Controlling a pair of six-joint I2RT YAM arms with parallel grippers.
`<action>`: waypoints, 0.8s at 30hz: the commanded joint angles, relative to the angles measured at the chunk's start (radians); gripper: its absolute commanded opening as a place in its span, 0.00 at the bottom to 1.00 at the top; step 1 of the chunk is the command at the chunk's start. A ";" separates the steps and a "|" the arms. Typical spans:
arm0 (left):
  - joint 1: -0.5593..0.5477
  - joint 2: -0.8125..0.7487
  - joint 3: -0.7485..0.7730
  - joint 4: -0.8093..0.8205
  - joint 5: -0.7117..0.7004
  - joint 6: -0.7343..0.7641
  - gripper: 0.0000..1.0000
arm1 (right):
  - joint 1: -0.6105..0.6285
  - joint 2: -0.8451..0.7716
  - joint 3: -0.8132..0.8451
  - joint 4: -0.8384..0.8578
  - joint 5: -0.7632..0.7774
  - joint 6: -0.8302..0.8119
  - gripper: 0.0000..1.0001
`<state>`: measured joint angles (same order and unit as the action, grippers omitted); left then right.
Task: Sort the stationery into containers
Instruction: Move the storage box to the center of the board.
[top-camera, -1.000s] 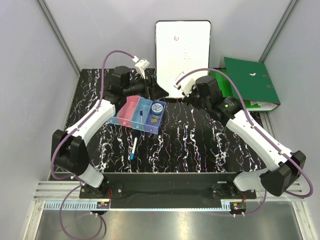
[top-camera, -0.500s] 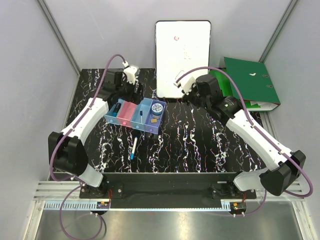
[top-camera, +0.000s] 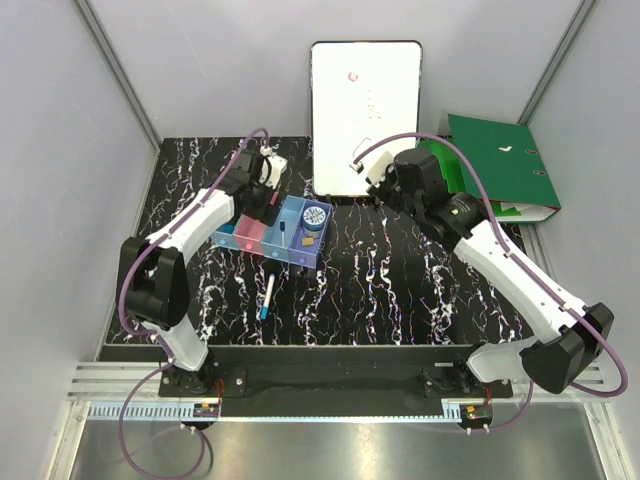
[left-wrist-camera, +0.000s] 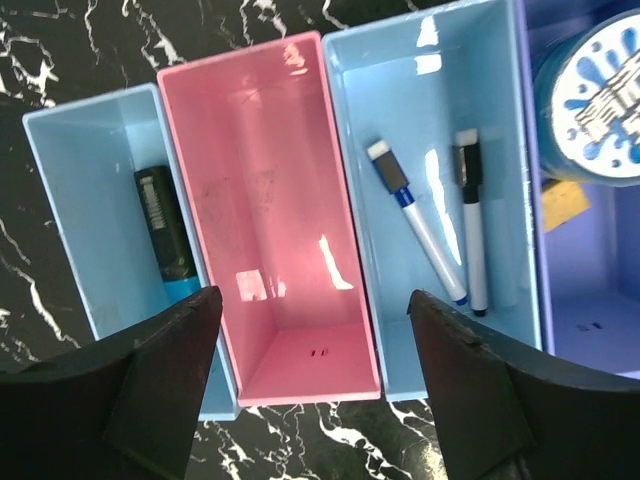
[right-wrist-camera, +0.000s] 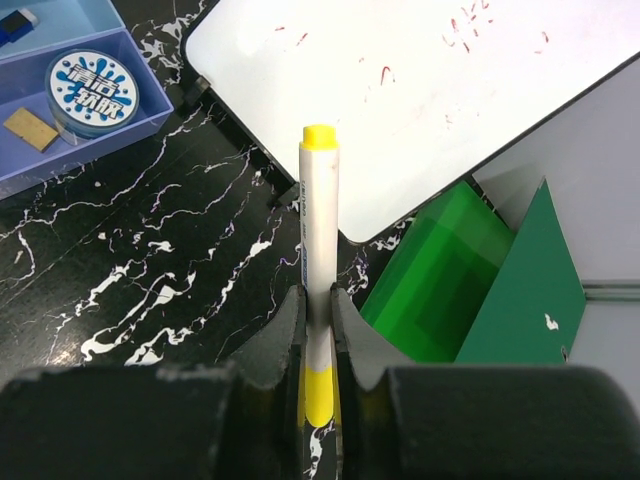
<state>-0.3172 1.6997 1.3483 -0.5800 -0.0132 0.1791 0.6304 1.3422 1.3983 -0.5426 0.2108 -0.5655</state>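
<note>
The four joined bins lie left of centre. In the left wrist view the left light blue bin holds a blue-ended black marker. The pink bin is empty. The second light blue bin holds a blue-ended pen and a black-ended pen. The purple bin holds the blue tape roll and tan block. My left gripper is open above the pink bin. My right gripper is shut on a yellow-ended white pen and holds it above the table. Another blue-ended pen lies on the table.
The white board leans at the back centre, and its corner shows just beyond the held pen. The green binder lies at the back right, close beside my right gripper. Grey walls close off both sides.
My left gripper has swung left and down from behind the bins to a spot above the pink bin. The right arm has barely moved.
</note>
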 joint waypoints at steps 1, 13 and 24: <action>-0.014 0.009 0.017 0.002 -0.074 0.022 0.78 | 0.009 -0.029 0.060 0.053 0.029 -0.011 0.00; -0.040 0.098 0.032 0.002 -0.068 -0.026 0.72 | 0.008 -0.028 0.114 0.058 0.022 -0.010 0.00; -0.068 0.170 0.092 -0.023 -0.067 -0.055 0.28 | 0.008 -0.049 0.110 0.056 0.018 0.001 0.00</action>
<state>-0.3687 1.8603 1.3754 -0.6044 -0.0685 0.1349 0.6304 1.3338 1.4696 -0.5217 0.2195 -0.5705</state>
